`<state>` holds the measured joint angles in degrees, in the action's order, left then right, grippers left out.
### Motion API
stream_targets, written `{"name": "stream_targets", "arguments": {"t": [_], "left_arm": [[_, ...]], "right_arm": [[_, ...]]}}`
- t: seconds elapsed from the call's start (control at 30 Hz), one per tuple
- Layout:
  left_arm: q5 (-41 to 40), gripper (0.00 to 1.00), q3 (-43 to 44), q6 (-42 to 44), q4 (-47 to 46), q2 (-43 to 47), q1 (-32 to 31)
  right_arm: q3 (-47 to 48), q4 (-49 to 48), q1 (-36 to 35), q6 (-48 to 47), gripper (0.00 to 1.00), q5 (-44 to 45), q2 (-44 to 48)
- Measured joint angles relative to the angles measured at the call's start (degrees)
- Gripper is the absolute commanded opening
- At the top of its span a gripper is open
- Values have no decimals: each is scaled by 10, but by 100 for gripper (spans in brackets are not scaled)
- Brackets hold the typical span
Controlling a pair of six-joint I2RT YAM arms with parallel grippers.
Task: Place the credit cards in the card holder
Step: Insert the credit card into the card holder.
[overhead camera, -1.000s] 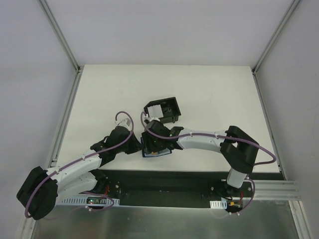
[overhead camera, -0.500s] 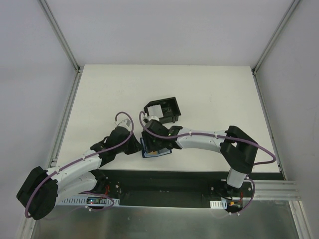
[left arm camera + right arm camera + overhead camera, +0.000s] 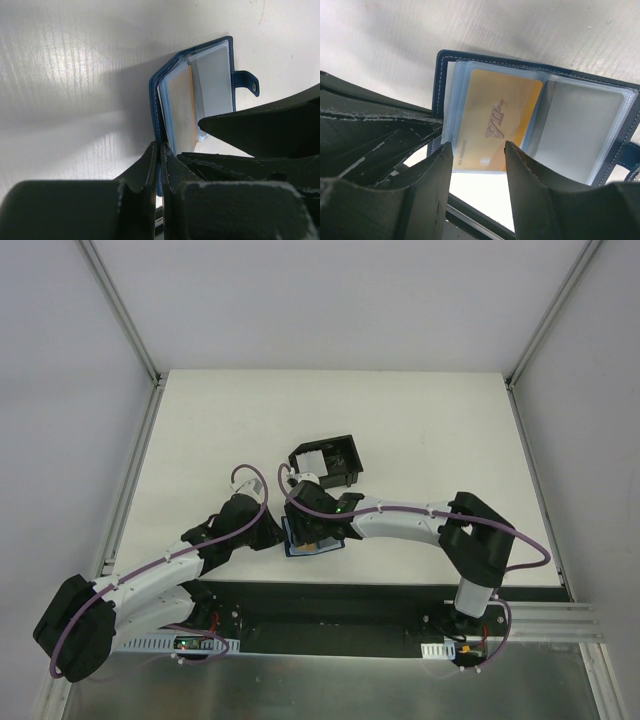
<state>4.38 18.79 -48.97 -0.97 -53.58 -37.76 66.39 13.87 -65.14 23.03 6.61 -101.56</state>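
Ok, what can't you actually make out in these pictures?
- Top view: most of the card holder, under the right gripper.
- Top view: white contents of the black box, too small to count.
- Right wrist view: gold card's lower edge, behind the fingers; contact unclear.
- Left wrist view: the holder's lower right, behind the right gripper.

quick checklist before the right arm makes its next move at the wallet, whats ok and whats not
1. Card holder spread open, slots facing up: ok.
2. Left gripper shut on the holder's cover edge, pinning it: ok.
3. Gold card in a slot of the holder: mostly in; fully seated, cannot tell.
4. Right gripper over the card's near end, jaws apart: ok; contact with the card, cannot tell.
5. White cards waiting in the black box: present; how many, cannot tell.
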Motion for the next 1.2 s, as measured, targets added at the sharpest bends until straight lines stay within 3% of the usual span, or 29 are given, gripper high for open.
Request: {"name": "stream_targets", "arguments": {"t": [0.53,1.2], "left_arm": [[1,0,0,0,-1,0,0],[1,0,0,0,-3,0,0]], "right_arm": [[23,23,-4,-7,53,14,-15],[56,90,-19,-13,44,90,-32]]}}
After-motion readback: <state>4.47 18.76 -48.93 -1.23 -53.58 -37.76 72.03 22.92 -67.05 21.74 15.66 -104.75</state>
